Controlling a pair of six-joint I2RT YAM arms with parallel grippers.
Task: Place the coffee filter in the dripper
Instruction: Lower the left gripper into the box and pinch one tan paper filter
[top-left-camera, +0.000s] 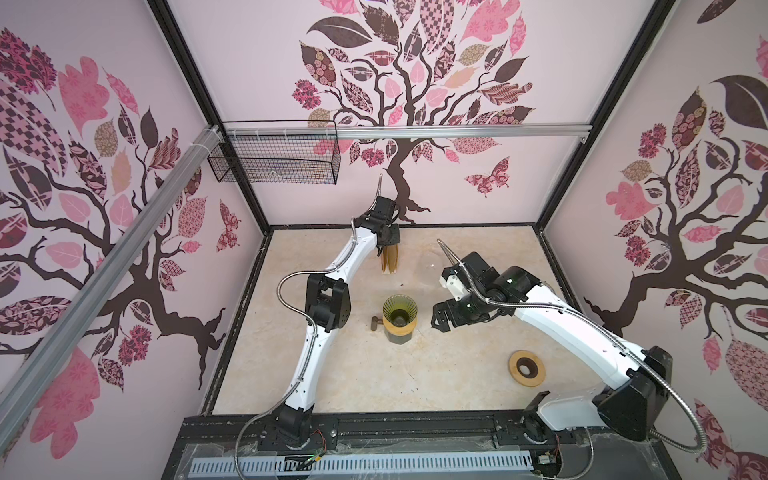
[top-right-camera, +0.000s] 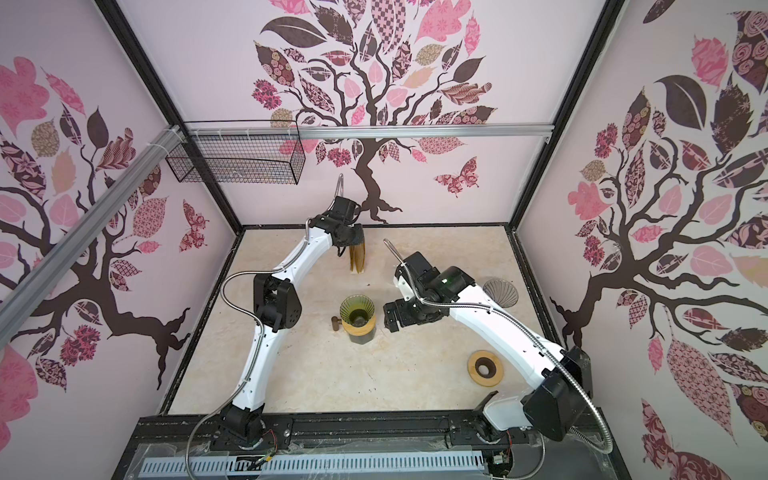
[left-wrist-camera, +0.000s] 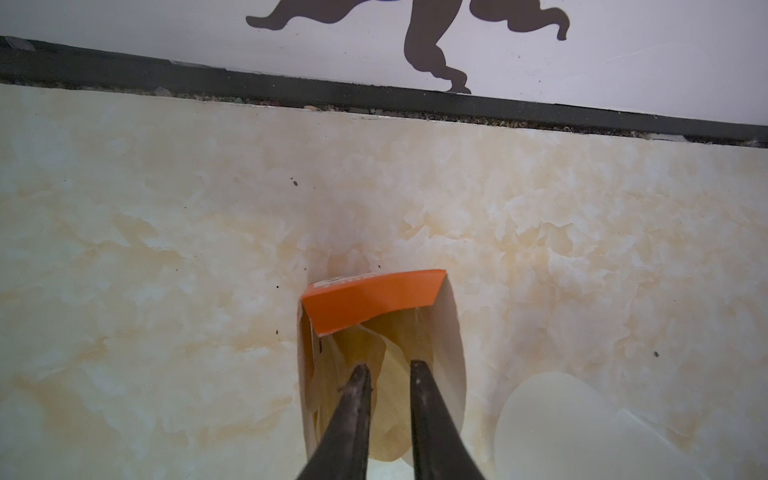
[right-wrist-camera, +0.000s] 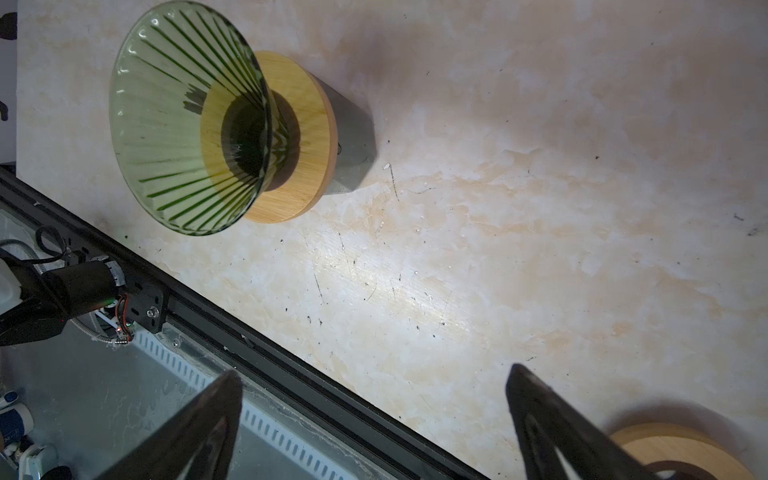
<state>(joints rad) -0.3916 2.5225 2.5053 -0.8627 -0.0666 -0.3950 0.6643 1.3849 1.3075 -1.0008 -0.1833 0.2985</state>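
Tabletop (top-left-camera: 353, 374): cream marble-look, scuffed and speckled. Walls (top-left-camera: 257, 62): pale pink, tree mural. Wire basket (top-left-camera: 274, 158) hangs on the back rail. Coffee filters (left-wrist-camera: 395, 340) stand in an orange pack (left-wrist-camera: 374, 299) near the back wall. Left claw (left-wrist-camera: 388, 368) is nearly together among them; cannot tell if it grips one. Right claw (right-wrist-camera: 374, 370) is wide apart beside the green dripper (top-left-camera: 400, 309).

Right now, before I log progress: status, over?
Left end effector inside filter box, jaws narrow among filters, grip unclear. Right end effector open, near dripper. Dripper empty, nothing blocking it.
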